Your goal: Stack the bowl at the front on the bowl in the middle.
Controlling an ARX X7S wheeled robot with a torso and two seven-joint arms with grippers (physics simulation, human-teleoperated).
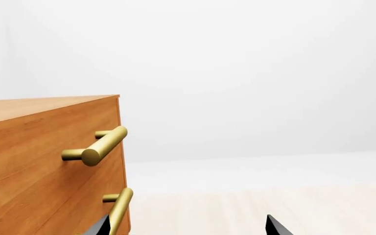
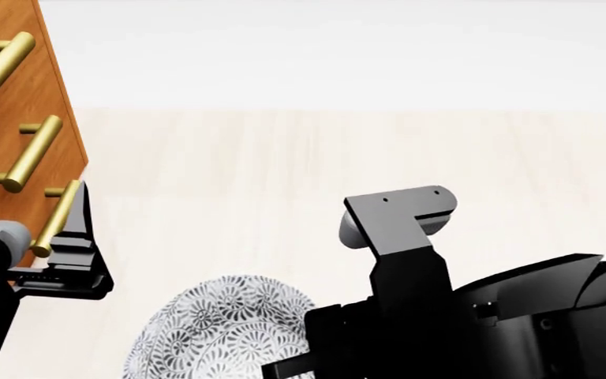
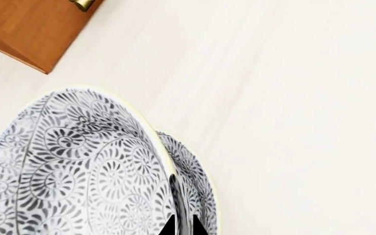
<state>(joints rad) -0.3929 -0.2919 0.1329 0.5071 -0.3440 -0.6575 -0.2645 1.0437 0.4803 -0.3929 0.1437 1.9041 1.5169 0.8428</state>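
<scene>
A white bowl with a grey swirl pattern and a cream rim (image 3: 77,166) fills the right wrist view. My right gripper (image 3: 182,228) is shut on its wall, one fingertip on each side of the rim. In the head view the same bowl (image 2: 224,328) shows as a patterned dome low in the middle, next to my right arm (image 2: 440,308), which hides the gripper. I cannot tell whether it is the front bowl, and the bowl in the middle shows partly beneath it. My left gripper (image 1: 188,230) is open and empty, beside the cabinet.
A wooden drawer cabinet (image 2: 9,103) with brass bar handles (image 1: 100,146) stands at the left, close to my left gripper (image 2: 72,237). Pale wooden surface (image 2: 334,158) stretches ahead and to the right, up to a white wall.
</scene>
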